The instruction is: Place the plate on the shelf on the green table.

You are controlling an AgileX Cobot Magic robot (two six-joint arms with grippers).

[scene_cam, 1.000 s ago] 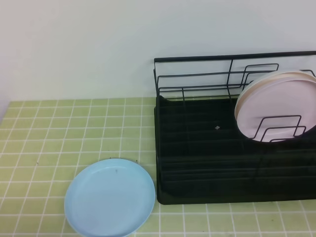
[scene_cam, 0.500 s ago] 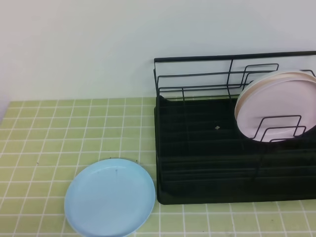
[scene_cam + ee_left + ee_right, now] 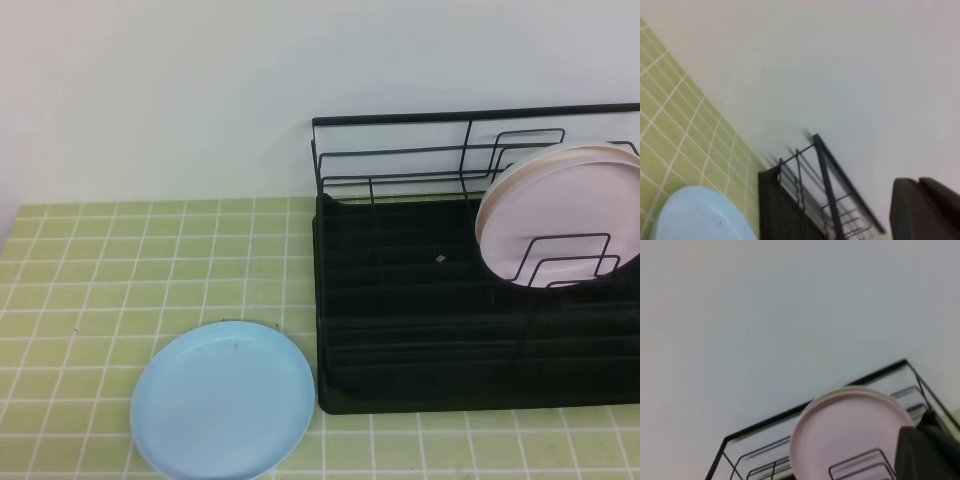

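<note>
Exterior high: unmarked plate (image 3: 223,402) beside shelf (image 3: 470,300).

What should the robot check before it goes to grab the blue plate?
1. Blue plate lies flat on the green table, nothing on it: ok.
2. Rack has free slots left of the pink plate: ok.
3. Pink plate stands upright in the dividers: ok.
4. Path from blue plate to rack is free: ok.
5. Left gripper open: cannot tell, only a dark edge shows.
6. Right gripper open: cannot tell.
</note>
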